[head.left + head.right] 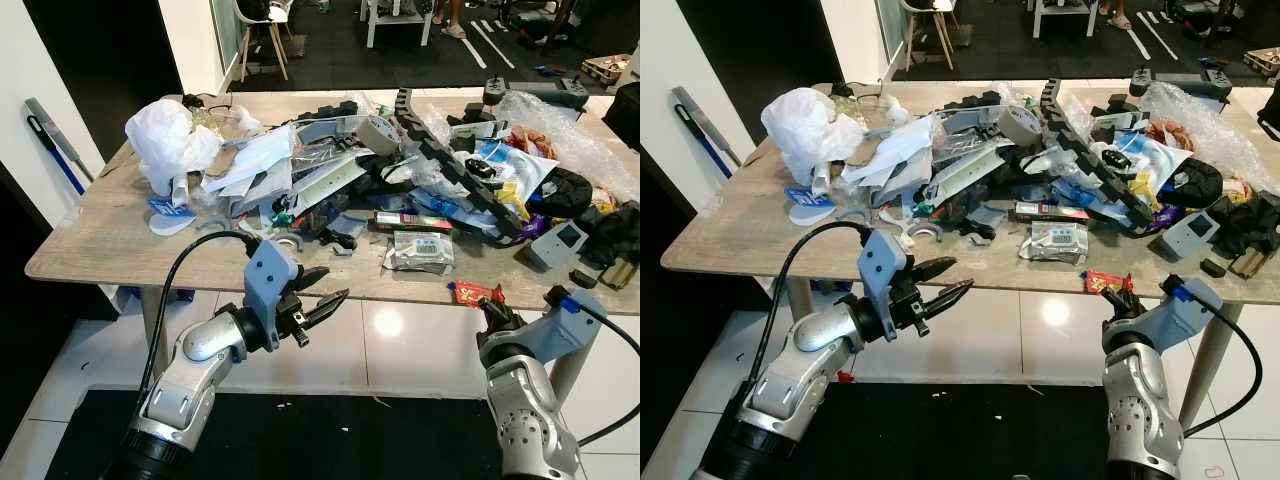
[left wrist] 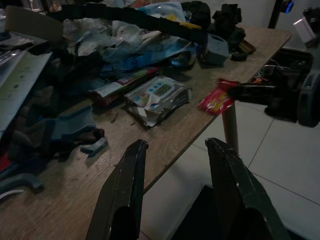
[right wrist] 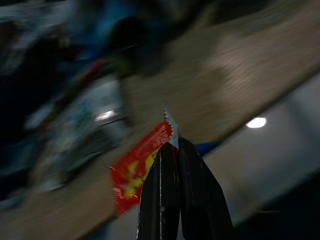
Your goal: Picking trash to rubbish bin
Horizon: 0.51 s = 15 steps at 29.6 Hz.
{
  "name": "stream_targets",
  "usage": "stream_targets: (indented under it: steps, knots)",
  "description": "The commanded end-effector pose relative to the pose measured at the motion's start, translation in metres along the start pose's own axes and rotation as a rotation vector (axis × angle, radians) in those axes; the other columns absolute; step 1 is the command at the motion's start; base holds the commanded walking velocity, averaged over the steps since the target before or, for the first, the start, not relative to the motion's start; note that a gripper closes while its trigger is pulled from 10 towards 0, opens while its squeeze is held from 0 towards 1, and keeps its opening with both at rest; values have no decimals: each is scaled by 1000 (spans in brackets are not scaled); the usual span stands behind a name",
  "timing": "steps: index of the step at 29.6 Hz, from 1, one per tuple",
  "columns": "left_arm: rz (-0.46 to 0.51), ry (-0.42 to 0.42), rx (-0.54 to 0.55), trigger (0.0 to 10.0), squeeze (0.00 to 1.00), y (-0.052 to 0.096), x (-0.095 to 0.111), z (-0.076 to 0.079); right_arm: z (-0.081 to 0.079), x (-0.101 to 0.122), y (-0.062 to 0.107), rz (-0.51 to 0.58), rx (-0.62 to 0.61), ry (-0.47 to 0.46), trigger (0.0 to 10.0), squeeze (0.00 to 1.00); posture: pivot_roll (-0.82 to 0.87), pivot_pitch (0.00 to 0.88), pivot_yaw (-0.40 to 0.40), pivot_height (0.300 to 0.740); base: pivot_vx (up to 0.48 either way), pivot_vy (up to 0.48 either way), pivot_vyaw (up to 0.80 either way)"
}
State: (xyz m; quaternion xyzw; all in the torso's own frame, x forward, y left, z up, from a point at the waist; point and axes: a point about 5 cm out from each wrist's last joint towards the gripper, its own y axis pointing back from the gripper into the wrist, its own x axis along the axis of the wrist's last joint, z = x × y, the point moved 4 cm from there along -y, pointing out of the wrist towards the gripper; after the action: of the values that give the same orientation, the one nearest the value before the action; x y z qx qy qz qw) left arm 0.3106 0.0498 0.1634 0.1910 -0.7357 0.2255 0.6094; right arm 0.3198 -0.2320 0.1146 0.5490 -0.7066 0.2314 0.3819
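A small red snack wrapper [image 1: 476,292] lies at the front edge of the wooden table [image 1: 90,250], right of centre. My right gripper [image 3: 170,146] is shut on the wrapper's [image 3: 136,169] corner, just off the table edge; the right wrist view is blurred. In the left eye view that gripper [image 1: 490,308] sits directly below and in front of the wrapper. My left gripper [image 1: 335,283] is open and holds nothing, hovering in front of the table edge left of centre. Its fingers [image 2: 125,185] point along the edge toward the wrapper [image 2: 217,97].
The table carries a dense pile of trash: a white plastic bag [image 1: 170,140], papers, a silver pouch [image 1: 420,250], a black cable chain [image 1: 450,160], bubble wrap [image 1: 560,130] and dark gadgets [image 1: 615,235]. A mop [image 1: 50,140] leans on the left wall. A black mat [image 1: 330,440] covers the floor below.
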Motion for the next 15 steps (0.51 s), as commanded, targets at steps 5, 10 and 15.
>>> stream_targets:
  steps: [5, 10, 15]
  knots:
    - [-18, 8, 16, 10000, 0, 5, -4, -4, -65, 8, 10, 13, 291, -54, 0, 0, -58, 118, 69, 740, 0, 0, 0]
    - [0, 14, 40, 10000, 0, 4, -1, -8, -97, 40, 10, 131, 380, -44, 0, 0, -58, 119, 67, 740, 0, 0, 0]
    - [28, 21, 91, 10000, 0, 4, 4, -15, -122, 64, 15, 265, 471, 154, 0, 0, -56, 115, 65, 740, 0, 0, 0]
